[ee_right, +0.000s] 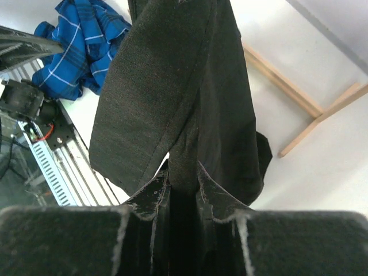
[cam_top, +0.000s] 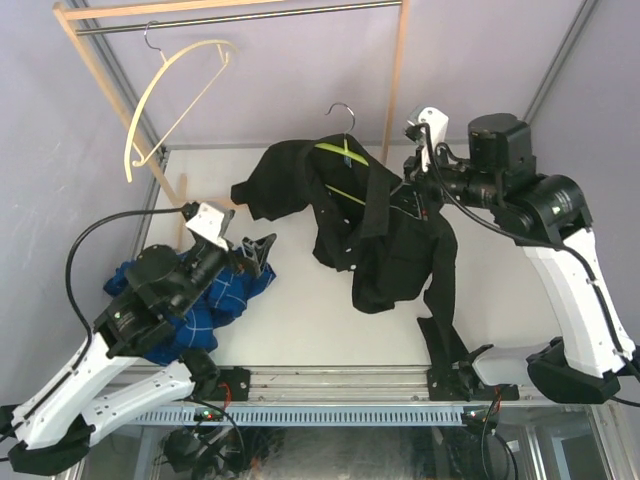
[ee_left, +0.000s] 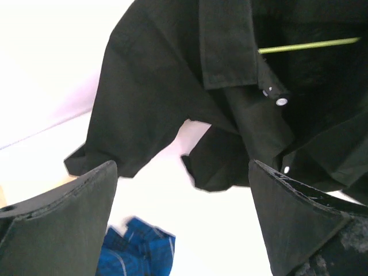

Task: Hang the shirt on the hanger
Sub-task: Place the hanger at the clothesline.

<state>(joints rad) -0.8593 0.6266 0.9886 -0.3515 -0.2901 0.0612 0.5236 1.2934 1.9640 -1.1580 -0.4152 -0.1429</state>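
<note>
Two claws: left claw (ee_left: 184,218) spread wide, right claw (ee_right: 184,187) pinching shirt (cam_top: 390,240) over hanger (cam_top: 337,152).

Hanger (cam_top: 338,150): mostly covered by the shirt (cam_top: 390,240). In the top view only the hook and two short green stretches show, at upper centre.

Shirt: runs off the top and right edges of the left wrist view.

Blue plaid shirt (cam_top: 235,290): partly under the left arm at lower left of the top view.

Right gripper (ee_right: 183,187): fingertips buried in pinched black cloth at bottom centre of the right wrist view, and indistinguishable from above.
</note>
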